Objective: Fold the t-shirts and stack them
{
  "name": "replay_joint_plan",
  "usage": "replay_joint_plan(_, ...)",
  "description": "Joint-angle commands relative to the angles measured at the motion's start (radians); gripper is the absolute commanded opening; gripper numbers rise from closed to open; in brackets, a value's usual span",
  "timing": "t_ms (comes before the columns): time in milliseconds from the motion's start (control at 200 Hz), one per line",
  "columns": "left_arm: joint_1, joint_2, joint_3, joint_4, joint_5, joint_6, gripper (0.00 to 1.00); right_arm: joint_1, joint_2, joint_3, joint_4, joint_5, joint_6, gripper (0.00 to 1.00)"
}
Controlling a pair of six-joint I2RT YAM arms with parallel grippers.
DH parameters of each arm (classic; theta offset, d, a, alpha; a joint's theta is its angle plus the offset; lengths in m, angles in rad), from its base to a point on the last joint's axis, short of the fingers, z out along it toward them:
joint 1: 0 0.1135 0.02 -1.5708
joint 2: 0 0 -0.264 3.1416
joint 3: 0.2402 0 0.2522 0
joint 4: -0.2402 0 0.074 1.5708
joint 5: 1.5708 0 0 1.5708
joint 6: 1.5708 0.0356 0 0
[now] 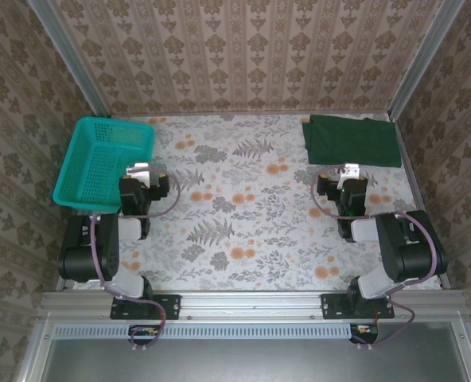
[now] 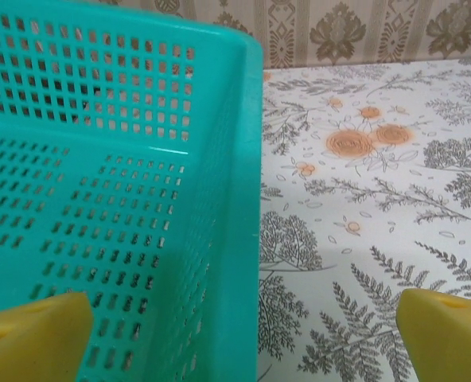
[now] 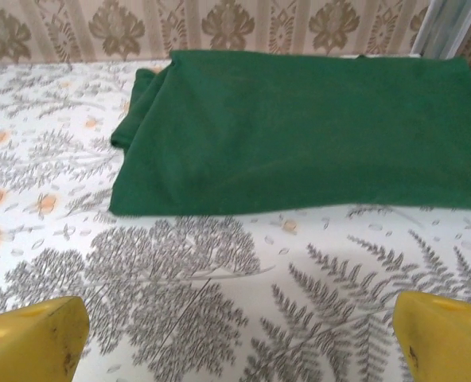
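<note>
Folded dark green t-shirts (image 1: 352, 140) lie as a flat rectangle at the table's far right; in the right wrist view the t-shirts (image 3: 299, 131) fill the upper half. My right gripper (image 1: 350, 173) stands open just in front of that pile, its yellow fingertips (image 3: 33, 334) wide apart over bare cloth-patterned table, touching nothing. My left gripper (image 1: 142, 170) is open too, beside the right wall of the teal basket (image 1: 100, 159). One of its yellow fingertips (image 2: 446, 334) hangs over the table, the other over the basket (image 2: 116, 199). Nothing is held.
The teal mesh basket sits at the far left, partly over the table's left edge, with nothing in it that I can see. Patterned walls close the table at back and sides. The floral table surface (image 1: 243, 207) stretches between the two arms.
</note>
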Motion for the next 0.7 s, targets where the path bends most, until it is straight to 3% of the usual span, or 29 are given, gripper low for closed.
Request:
replay_joint_plan(0, 0.005, 0.001, 0.003, -0.058, 0.001, 0.018, 1.0, -0.007, 0.001, 0.014, -0.009, -0.041, 0.02, 1.0)
replay_joint_plan(695, -0.004, 0.004, 0.004, -0.056, -0.013, 0.023, 1.0, -0.006, -0.001, 0.006, 0.001, -0.044, 0.018, 0.99)
